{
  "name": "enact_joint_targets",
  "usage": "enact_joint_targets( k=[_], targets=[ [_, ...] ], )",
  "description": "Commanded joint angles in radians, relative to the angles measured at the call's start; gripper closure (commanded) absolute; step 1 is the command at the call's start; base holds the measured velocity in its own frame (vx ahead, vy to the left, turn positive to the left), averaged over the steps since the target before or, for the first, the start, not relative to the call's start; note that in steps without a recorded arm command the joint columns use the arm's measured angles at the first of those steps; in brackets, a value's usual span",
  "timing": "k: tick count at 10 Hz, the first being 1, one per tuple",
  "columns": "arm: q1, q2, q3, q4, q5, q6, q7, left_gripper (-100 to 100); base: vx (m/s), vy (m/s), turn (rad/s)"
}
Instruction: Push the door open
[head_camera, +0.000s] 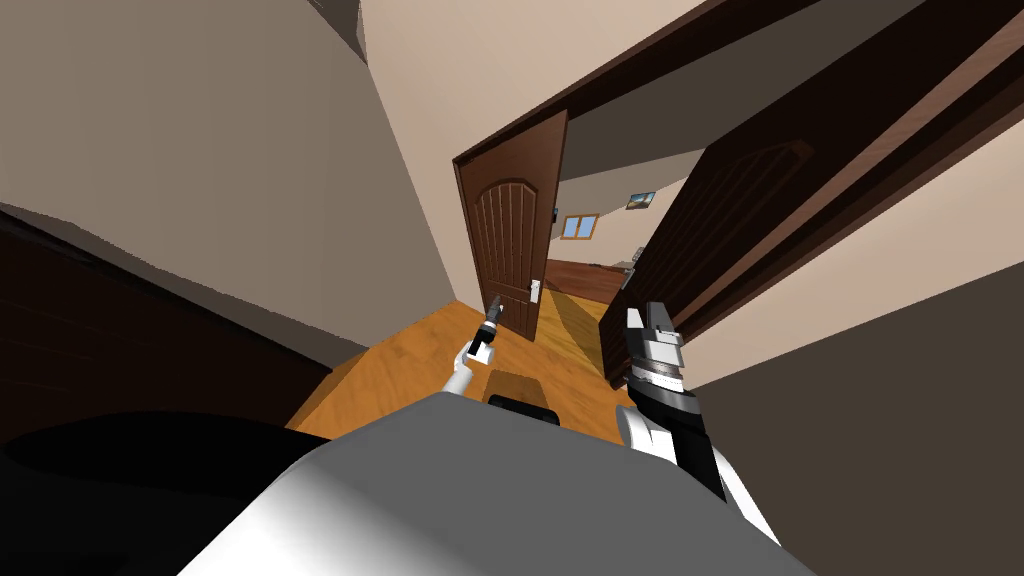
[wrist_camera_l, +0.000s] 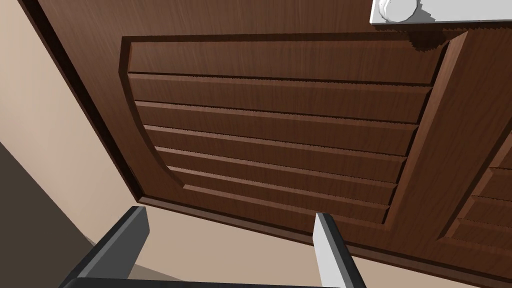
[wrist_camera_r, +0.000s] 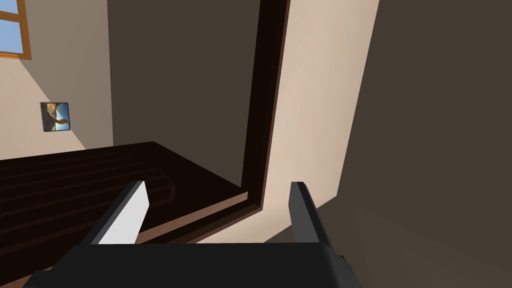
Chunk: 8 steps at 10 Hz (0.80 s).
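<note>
Left gripper (head_camera: 492, 312) out ahead in the head view, aimed low at the door (head_camera: 508, 250) on the doorway's left side, close by the white plate (head_camera: 535, 290). Probably set there to press near the free edge, for best leverage. Right gripper (head_camera: 650, 322) raised beside a second leaf (head_camera: 700, 240), swung aside, seemingly kept clear of the work.

Left wrist view: fingers (wrist_camera_l: 331, 250) apart and empty, squared to the grooved panel (wrist_camera_l: 280, 140) as if for a flat shove. Contact unclear.

Right wrist view: fingers (wrist_camera_r: 125, 215) apart too, holding nothing, over the second leaf's top, near the frame (wrist_camera_r: 265, 100).

No brand, label or writing legible anywhere.
</note>
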Motion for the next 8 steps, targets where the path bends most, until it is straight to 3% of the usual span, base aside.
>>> enact_joint_targets(
  k=[1,3,8],
  targets=[
    [-0.029,-0.005,-0.010,0.046,0.004,0.007,0.001,-100,0.090,-0.008,-0.043],
    [-0.047,-0.005,-0.016,0.078,0.007,0.008,0.003,-100,0.076,-0.002,-0.029],
    [-0.134,-0.010,-0.043,0.228,0.021,0.012,0.014,-100,0.088,0.008,-0.041]
  ],
)
